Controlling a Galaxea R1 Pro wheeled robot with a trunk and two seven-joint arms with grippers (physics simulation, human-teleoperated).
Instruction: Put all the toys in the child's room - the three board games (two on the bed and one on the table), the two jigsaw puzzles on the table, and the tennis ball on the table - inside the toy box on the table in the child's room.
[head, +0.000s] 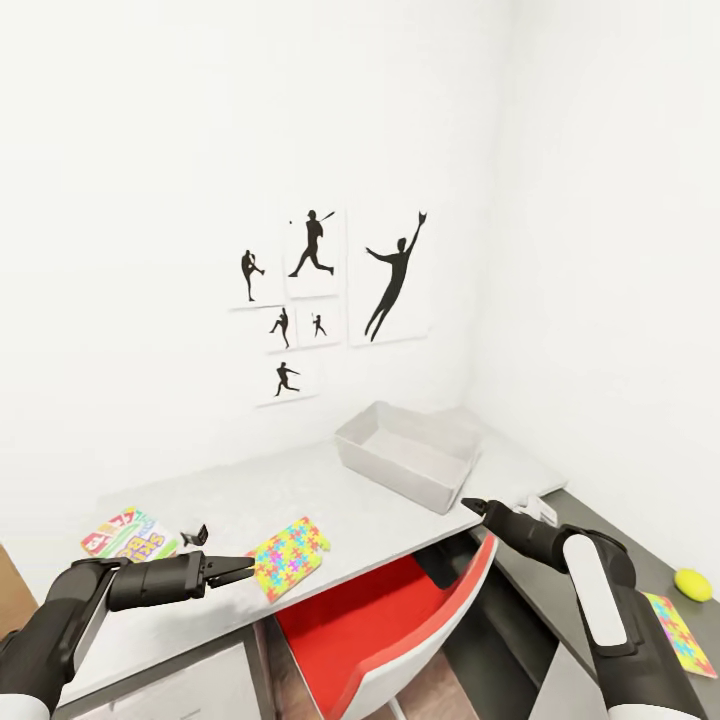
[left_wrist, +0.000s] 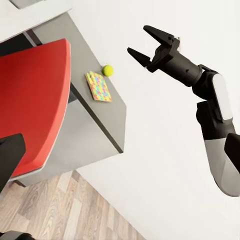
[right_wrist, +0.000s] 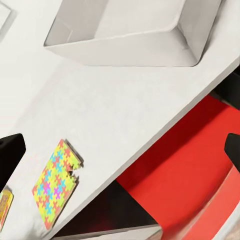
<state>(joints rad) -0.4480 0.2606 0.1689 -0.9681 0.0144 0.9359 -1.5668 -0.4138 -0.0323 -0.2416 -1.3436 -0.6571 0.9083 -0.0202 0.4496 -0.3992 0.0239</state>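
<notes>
Head view: the toy box (head: 410, 455) sits on the light grey wing of the desk (head: 330, 500), near the back corner w/ the white walls; its inside appears empty. One jigsaw puzzle (head: 288, 556) lies flat at the desk's front edge, just above the red chair (head: 390, 620) tucked under the desk. One board game (head: 128, 535) lies flat further to the left on the same wing, w/ a small dark object (head: 194, 536) between it and the puzzle. On the dark grey wing, at the right, the tennis ball (head: 693, 584) rests near the second jigsaw puzzle (head: 678, 632), close but apart. Black sports silhouettes (head: 330, 290) hang on the wall behind the desk.

Left pincer (head: 238, 571): released, fingers parted, nothing between them; hovers beside the first puzzle at the desk's front edge, contact not discernible. Right pincer (head: 472, 507): hovers by the desk edge in front of the toy box; in the left wrist view the right pincer (left_wrist: 150, 44) shows fingers spread, holding nothing. Wood-plank floor (left_wrist: 65, 210) is visible below the desk.
</notes>
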